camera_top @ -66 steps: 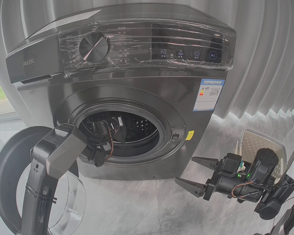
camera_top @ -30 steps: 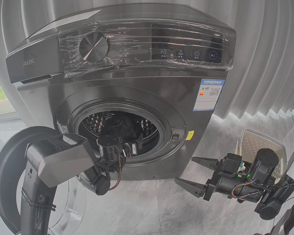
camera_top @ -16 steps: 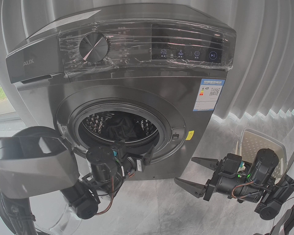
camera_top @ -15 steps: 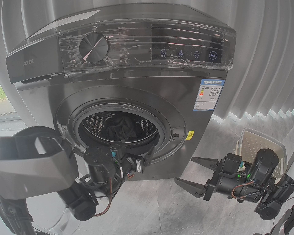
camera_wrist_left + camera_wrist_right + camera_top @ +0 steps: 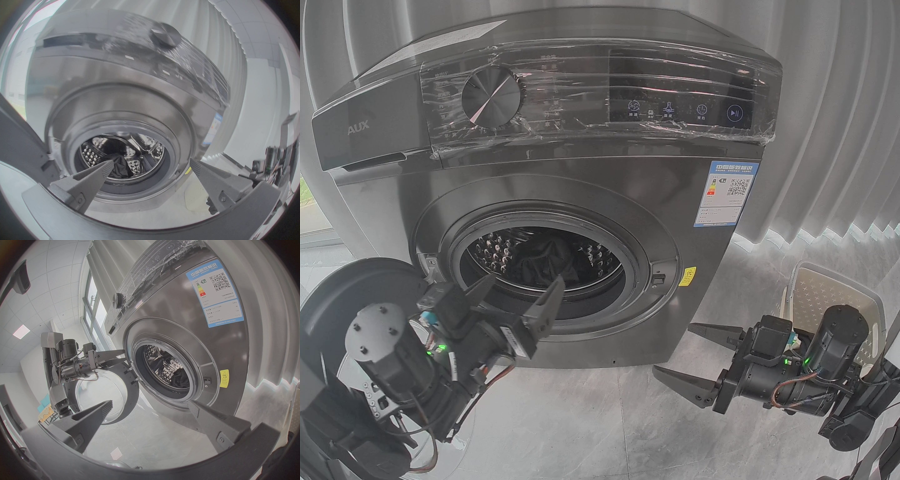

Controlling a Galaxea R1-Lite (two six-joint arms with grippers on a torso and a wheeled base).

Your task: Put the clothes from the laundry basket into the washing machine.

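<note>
The grey washing machine (image 5: 562, 181) stands with its round door (image 5: 337, 287) swung open to the left. A dark garment (image 5: 540, 259) lies inside the drum (image 5: 125, 156), also seen as a dark heap (image 5: 181, 379) from the right wrist. My left gripper (image 5: 526, 279) is open and empty, just outside the drum opening at its lower left and pointing in; its fingers (image 5: 90, 179) frame the opening. My right gripper (image 5: 673, 348) hangs open and empty low at the machine's right front corner. The white laundry basket (image 5: 825, 287) sits on the floor behind the right arm.
Grey tiled floor (image 5: 600, 419) spreads before the machine. White curtains (image 5: 837, 125) hang behind and to the right. The open door's glass bowl (image 5: 100, 396) juts into the space on the left, close under the left arm.
My left arm has drawn back out of the drum and up to the left, leaving the dark garment inside. The right arm has hardly moved.
</note>
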